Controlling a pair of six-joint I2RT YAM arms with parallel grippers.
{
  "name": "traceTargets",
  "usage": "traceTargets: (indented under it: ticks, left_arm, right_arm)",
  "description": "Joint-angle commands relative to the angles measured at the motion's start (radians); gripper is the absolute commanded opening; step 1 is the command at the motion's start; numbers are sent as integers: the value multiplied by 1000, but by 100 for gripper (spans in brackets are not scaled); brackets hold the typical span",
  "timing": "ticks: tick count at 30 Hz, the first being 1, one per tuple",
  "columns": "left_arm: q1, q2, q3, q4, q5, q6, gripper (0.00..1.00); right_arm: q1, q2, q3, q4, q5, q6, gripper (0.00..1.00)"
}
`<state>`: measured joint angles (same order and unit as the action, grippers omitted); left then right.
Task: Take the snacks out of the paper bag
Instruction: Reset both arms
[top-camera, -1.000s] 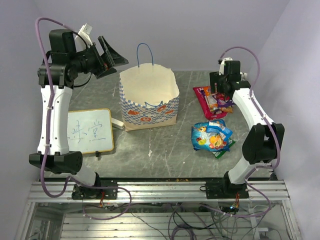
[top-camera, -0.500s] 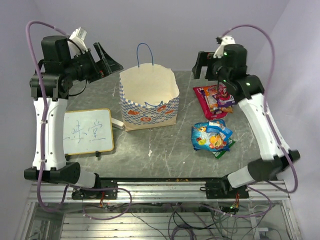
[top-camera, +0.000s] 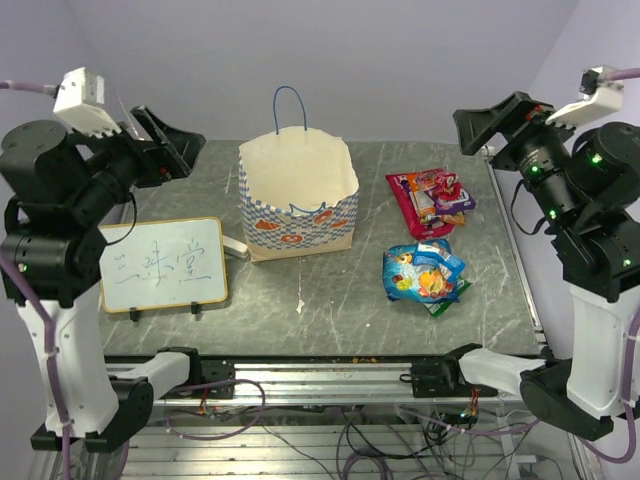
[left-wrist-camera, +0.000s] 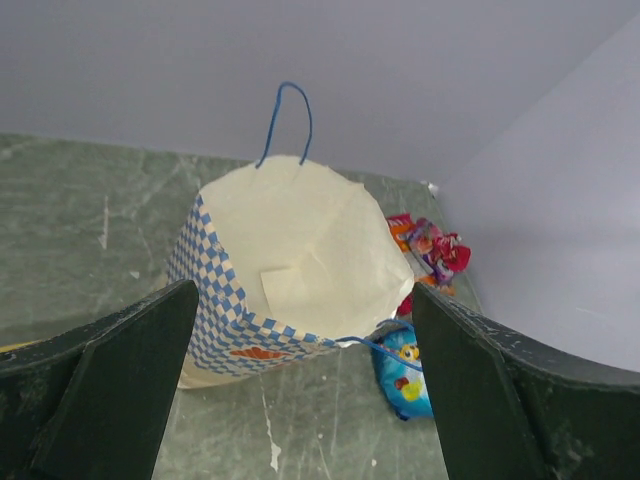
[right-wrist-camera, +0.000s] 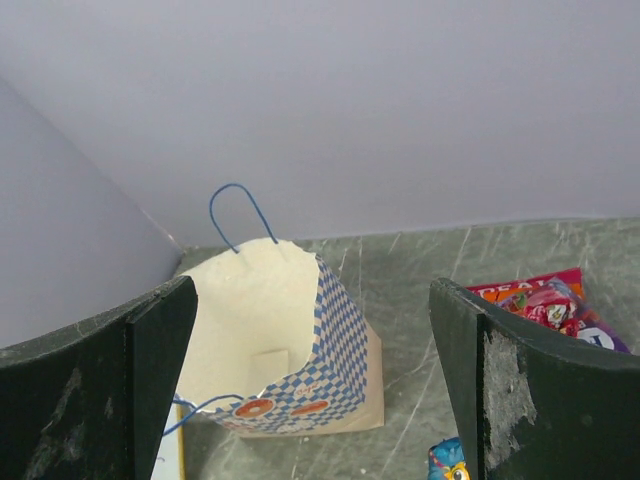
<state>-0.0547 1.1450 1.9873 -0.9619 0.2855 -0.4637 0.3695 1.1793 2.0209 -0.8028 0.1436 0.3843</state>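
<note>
The paper bag (top-camera: 298, 200) stands upright and open in the middle of the table; its inside shows only cream paper in the left wrist view (left-wrist-camera: 300, 240) and the right wrist view (right-wrist-camera: 265, 330). Snacks lie on the table right of it: a red and pink pile (top-camera: 430, 198) and a blue packet (top-camera: 423, 272) over a green one. The pile (left-wrist-camera: 430, 245) and the blue packet (left-wrist-camera: 405, 365) also show in the left wrist view. My left gripper (top-camera: 160, 148) is open and empty, raised high at the far left. My right gripper (top-camera: 495, 122) is open and empty, raised high at the far right.
A white writing board (top-camera: 163, 263) with blue marks lies on the table left of the bag. A small white object (top-camera: 235, 246) lies by the bag's left foot. The table's right edge (top-camera: 515, 290) runs close to the snacks. Walls close in behind and on the right.
Both arms have risen and pulled outward, away from the bag and the snacks. The right gripper has left the red and pink pile. The bag and packets have not moved.
</note>
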Motion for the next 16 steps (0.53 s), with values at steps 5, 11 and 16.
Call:
traceTargets:
  ticks: [5, 11, 16]
  left_arm:
    - [9, -55, 44, 21, -148, 34, 98]
    - [9, -49, 64, -17, -154, 39, 98]
    - [8, -45, 72, -28, -154, 40, 98]
  right_arm:
    - [1, -2, 36, -87, 126, 20, 100]
    - [-1, -1, 33, -108, 170, 25, 100]
    - [0, -18, 8, -118, 182, 33, 100]
